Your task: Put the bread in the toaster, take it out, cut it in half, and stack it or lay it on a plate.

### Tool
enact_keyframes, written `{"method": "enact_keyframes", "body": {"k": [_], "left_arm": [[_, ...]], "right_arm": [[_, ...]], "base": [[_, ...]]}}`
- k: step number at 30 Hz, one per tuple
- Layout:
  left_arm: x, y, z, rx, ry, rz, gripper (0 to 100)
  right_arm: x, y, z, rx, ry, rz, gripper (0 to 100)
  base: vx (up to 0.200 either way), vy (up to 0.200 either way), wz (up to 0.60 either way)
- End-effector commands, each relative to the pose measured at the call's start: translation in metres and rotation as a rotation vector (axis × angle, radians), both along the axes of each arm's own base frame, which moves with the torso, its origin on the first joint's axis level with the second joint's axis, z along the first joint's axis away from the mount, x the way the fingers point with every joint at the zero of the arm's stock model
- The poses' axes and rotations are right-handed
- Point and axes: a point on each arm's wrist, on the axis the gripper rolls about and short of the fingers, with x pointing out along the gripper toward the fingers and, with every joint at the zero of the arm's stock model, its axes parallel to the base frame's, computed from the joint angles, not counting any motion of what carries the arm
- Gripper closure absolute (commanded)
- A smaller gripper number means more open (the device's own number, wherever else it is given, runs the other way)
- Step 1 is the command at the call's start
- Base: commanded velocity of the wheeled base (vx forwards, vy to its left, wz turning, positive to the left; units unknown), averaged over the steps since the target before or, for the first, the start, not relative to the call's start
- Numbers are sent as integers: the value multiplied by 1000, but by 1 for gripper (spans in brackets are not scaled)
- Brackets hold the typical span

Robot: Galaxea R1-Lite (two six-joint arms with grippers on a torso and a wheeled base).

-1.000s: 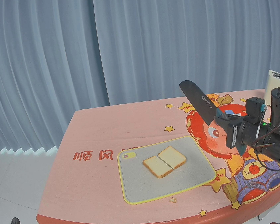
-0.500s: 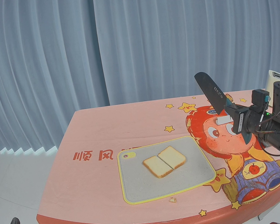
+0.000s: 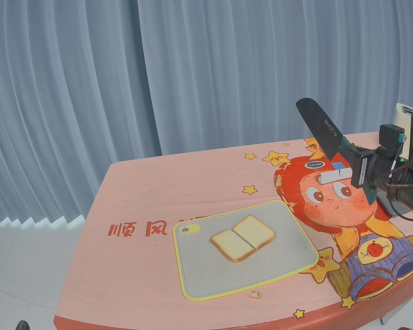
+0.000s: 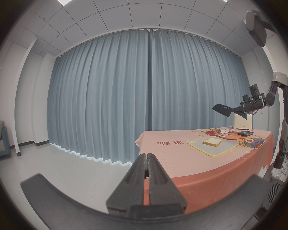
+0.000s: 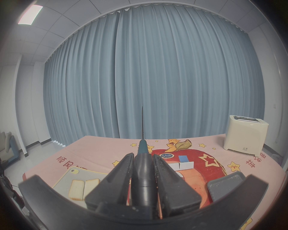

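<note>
You have a table under a salmon-pink cloth printed with a cartoon figure and stars. It stands on a pale tiled floor in front of a floor-length blue-grey curtain.

A grey cutting board with a yellow rim lies near the front edge. The bread lies flat on it, already cut into two halves that sit side by side, barely apart. The pair's long axis runs from near left to far right, and the cut crosses it.

The right gripper hangs above the table's right side, clamped on the handle of the knife. The dark blade continues the gripper's line, slanting up and towards your left. From the right wrist camera you see it edge-on, as a thin line. The fingers cover most of the handle.

The left gripper sits low, off the table's front left corner, with its fingers pressed together on nothing.

The white toaster stands at the far right. In the head view the right arm and the frame edge hide most of it. A grey tray lies near it, partly covered in the right wrist view. A small crumb lies just in front of the board.
</note>
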Motion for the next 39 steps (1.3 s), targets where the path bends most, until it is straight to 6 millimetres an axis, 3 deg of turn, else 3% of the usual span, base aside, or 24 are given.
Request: {"method": "enact_keyframes", "body": {"k": [1, 11, 24, 39], "left_arm": [[0, 0, -5, 0, 1, 0, 100], [0, 0, -6, 0, 7, 2, 100], [0, 0, -6, 0, 5, 0, 100], [0, 0, -6, 0, 5, 0, 100]], "right_arm": [[-4, -3, 0, 2, 0, -4, 100], [-13, -16, -10, -11, 25, -38, 100], [-19, -19, 4, 14, -32, -37, 100], [-20, -19, 6, 18, -37, -23, 100]], "base": [[0, 0, 0], [0, 0, 0], [0, 0, 0], [0, 0, 0]]}}
